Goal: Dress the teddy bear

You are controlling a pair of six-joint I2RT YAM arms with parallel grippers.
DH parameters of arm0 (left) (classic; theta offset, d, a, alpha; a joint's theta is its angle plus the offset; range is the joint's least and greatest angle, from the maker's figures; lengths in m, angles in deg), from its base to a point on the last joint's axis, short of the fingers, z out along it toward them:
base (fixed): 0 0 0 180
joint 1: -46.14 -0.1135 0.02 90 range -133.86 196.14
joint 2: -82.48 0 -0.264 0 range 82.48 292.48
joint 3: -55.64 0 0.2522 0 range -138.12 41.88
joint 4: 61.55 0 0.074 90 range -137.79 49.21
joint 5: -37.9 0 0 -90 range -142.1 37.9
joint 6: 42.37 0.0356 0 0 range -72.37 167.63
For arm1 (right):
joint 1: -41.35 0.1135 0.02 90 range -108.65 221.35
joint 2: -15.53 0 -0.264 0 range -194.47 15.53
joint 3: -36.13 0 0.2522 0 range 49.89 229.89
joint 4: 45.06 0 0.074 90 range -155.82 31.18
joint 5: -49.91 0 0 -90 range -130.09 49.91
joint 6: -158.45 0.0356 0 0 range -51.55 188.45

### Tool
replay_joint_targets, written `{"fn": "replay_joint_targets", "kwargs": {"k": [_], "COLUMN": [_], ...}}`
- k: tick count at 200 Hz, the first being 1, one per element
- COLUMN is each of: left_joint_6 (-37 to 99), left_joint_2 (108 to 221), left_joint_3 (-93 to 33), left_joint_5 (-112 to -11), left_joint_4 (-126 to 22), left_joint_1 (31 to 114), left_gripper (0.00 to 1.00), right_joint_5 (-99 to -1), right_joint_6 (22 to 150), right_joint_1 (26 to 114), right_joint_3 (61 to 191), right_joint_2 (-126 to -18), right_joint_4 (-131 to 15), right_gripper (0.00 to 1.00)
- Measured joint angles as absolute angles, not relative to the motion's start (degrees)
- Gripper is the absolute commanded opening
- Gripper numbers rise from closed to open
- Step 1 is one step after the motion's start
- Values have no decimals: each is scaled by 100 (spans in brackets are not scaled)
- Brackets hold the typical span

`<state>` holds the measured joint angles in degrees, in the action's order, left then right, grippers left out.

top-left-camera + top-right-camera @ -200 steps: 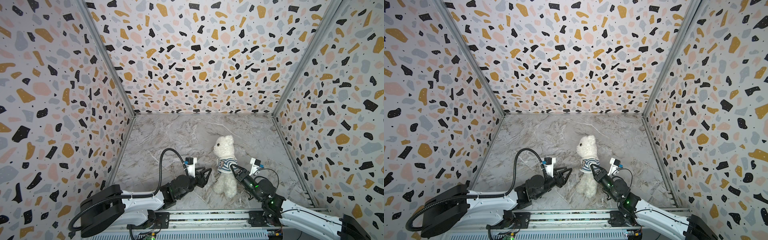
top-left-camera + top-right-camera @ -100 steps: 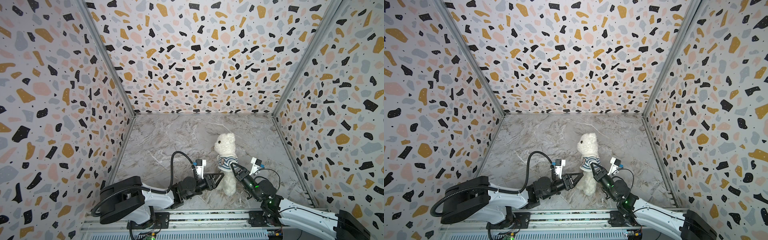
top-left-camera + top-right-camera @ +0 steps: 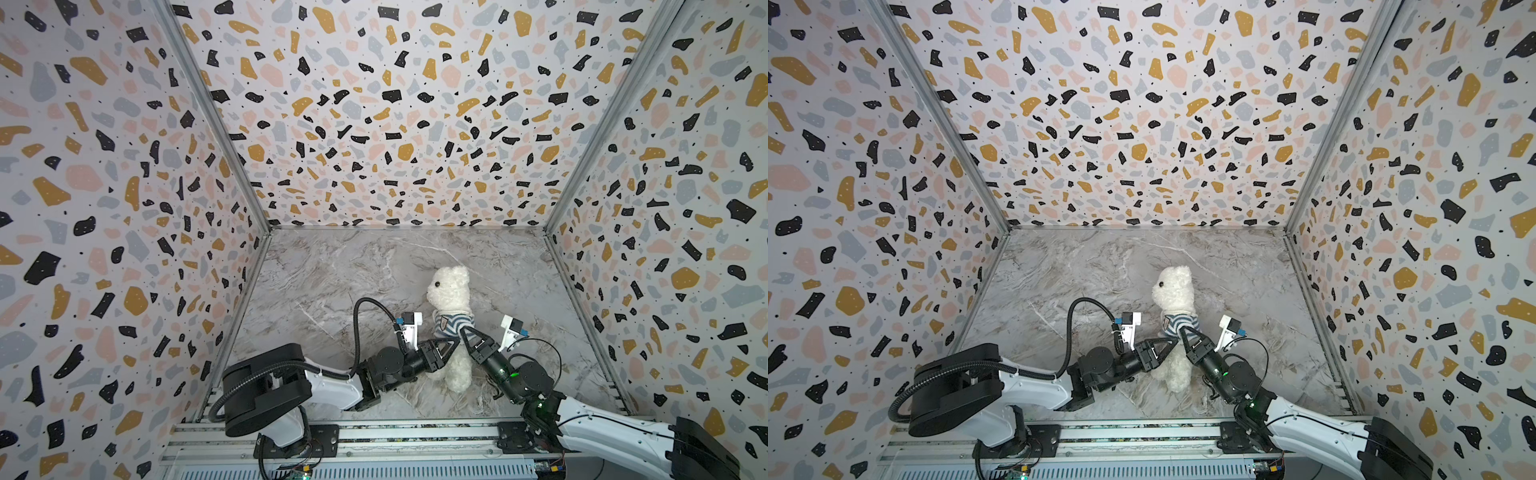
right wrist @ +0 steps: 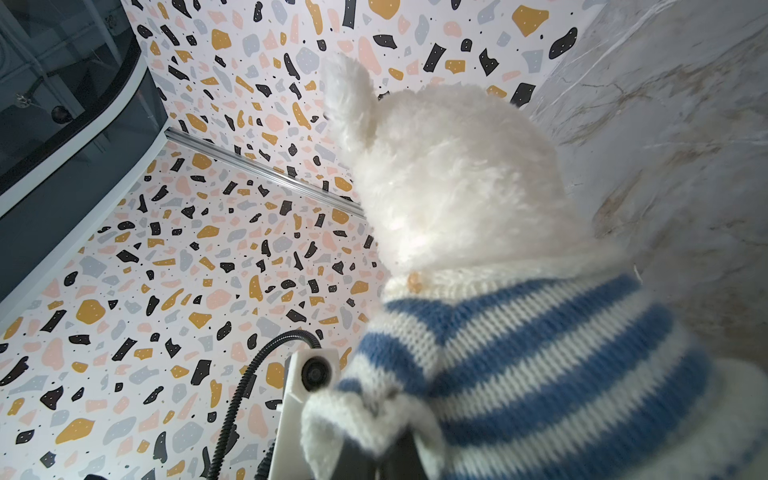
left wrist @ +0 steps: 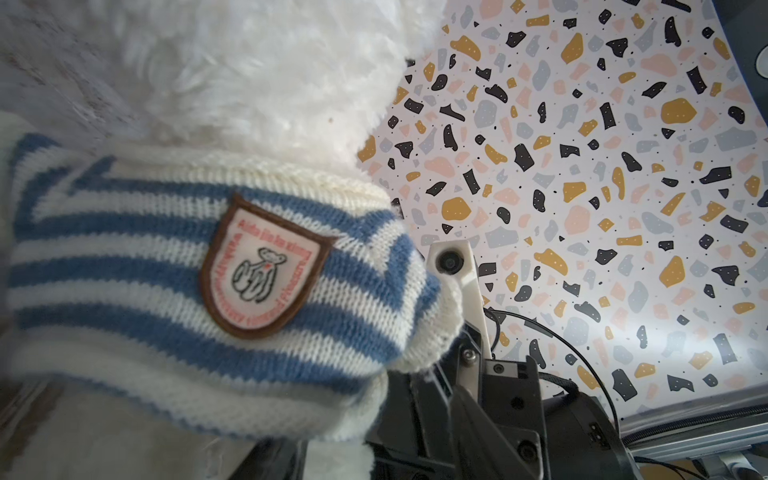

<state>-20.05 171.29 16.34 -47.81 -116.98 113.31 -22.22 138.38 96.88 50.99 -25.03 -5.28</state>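
The teddy bear (image 3: 451, 286) is white and fluffy and stands upright on the marble floor, facing left in both top views (image 3: 1173, 286). A blue-and-white striped shirt (image 3: 453, 322) with a badge (image 5: 262, 266) is bunched round its neck and chest. My right gripper (image 3: 462, 331) is shut on the shirt sleeve's white cuff (image 4: 374, 411) at the bear's side. My left gripper (image 3: 456, 341) is open, its tips against the bear's flank just under the shirt. One dark finger (image 5: 282, 461) shows beside the fur. The bear's arms are hidden.
Terrazzo-patterned walls (image 3: 124, 208) close in the marble floor (image 3: 353, 270) on three sides. A metal rail (image 3: 374, 440) with both arm bases runs along the front. The left arm's cable loop (image 3: 361, 311) stands up beside the bear.
My left arm has swung right, bringing its open gripper from free space up against the bear's side. The right gripper has kept its hold on the shirt, and the bear has barely shifted.
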Motion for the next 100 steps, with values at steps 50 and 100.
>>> {"fn": "replay_joint_targets", "kwargs": {"k": [50,100], "left_joint_6": [-2160,-2224], "left_joint_2": [17166,17177], "left_joint_3": [1647,1662], "left_joint_5": [-4543,-4407], "left_joint_4": [-11859,-11999], "left_joint_1": [11279,11187], "left_gripper": [28,7], "right_joint_5": [-2220,-2217], "right_joint_6": [13836,13829], "right_joint_1": [9712,9749], "right_joint_3": [5078,5078], "right_joint_2": [-2489,-2393], "right_joint_4": [-477,-482], "right_gripper": [0,0]}}
